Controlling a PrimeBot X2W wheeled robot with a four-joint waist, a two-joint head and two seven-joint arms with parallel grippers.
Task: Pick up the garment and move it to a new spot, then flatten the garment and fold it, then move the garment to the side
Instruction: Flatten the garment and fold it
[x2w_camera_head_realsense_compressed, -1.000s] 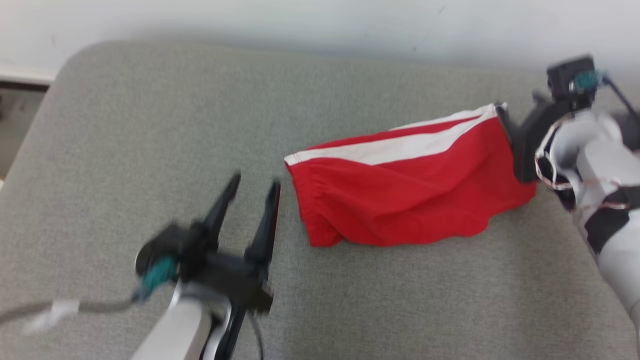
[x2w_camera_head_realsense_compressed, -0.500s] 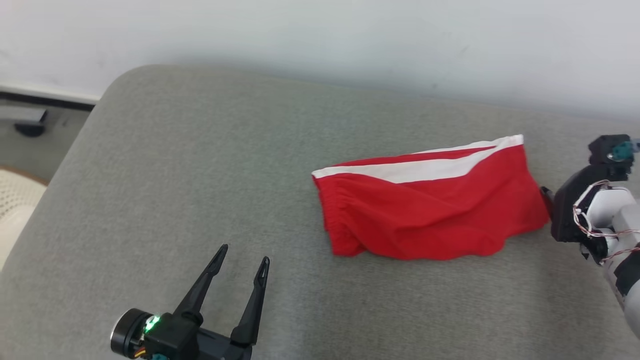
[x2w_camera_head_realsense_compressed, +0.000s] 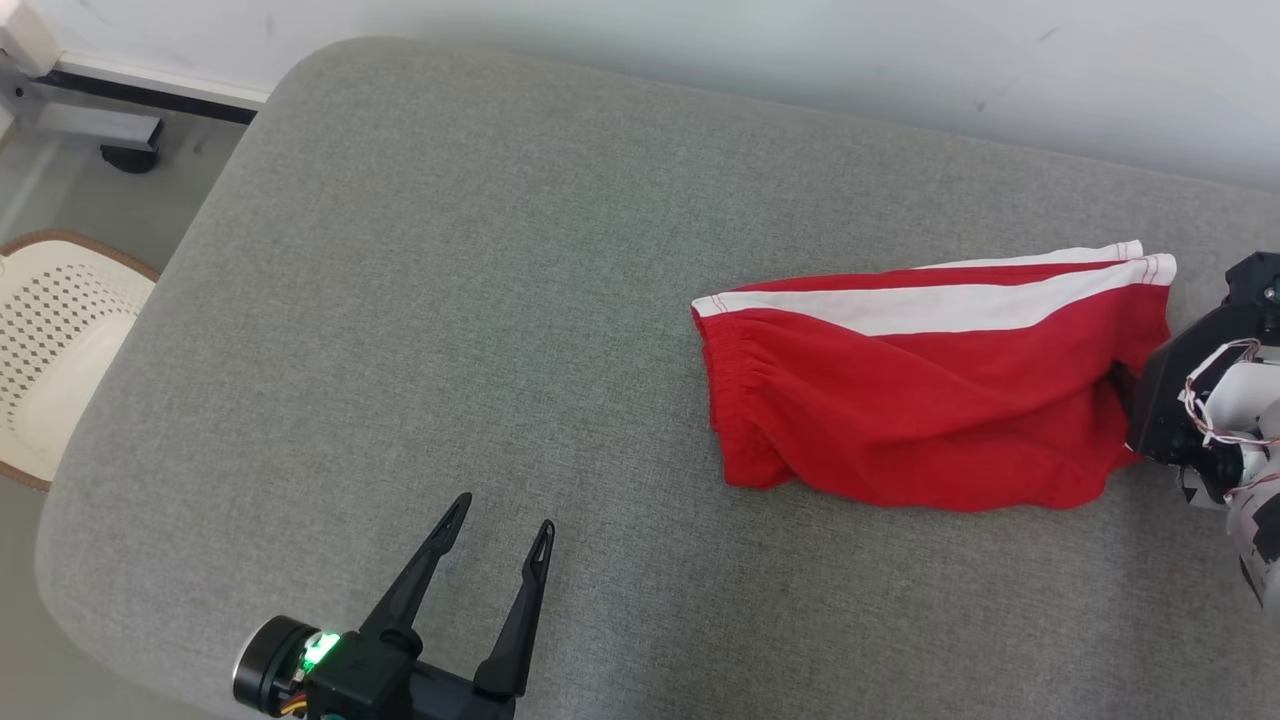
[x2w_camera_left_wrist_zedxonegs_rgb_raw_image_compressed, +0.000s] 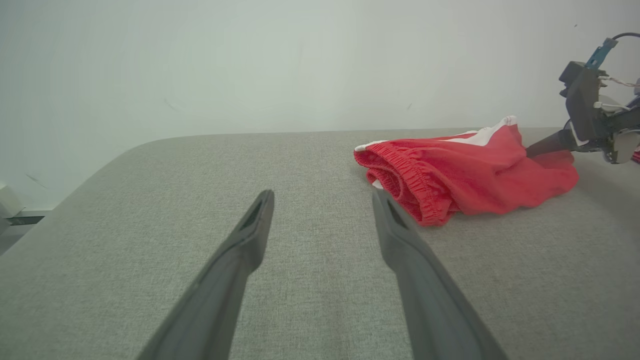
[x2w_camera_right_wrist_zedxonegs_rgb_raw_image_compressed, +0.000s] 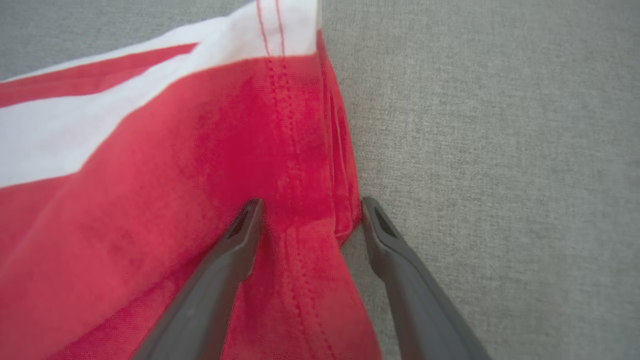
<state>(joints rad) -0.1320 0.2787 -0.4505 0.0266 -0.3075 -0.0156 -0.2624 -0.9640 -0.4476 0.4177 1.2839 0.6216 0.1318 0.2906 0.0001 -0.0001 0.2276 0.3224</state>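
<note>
While left end effector (x2w_camera_head_realsense_compressed: 503, 512) hovers spread, right end effector (x2w_camera_right_wrist_zedxonegs_rgb_raw_image_compressed: 312, 201), also spread, straddles garment (x2w_camera_head_realsense_compressed: 930, 400) edge.

The grey upholstered surface (x2w_camera_head_realsense_compressed: 500, 250) offers open passage across its left and middle, around the left end effector (x2w_camera_head_realsense_compressed: 503, 511). The red shorts (x2w_camera_head_realsense_compressed: 920, 400) occupy the right part, and the spread right end effector (x2w_camera_right_wrist_zedxonegs_rgb_raw_image_compressed: 311, 201) straddles their hem. A wall (x2w_camera_head_realsense_compressed: 700, 40) closes the far side.
</note>
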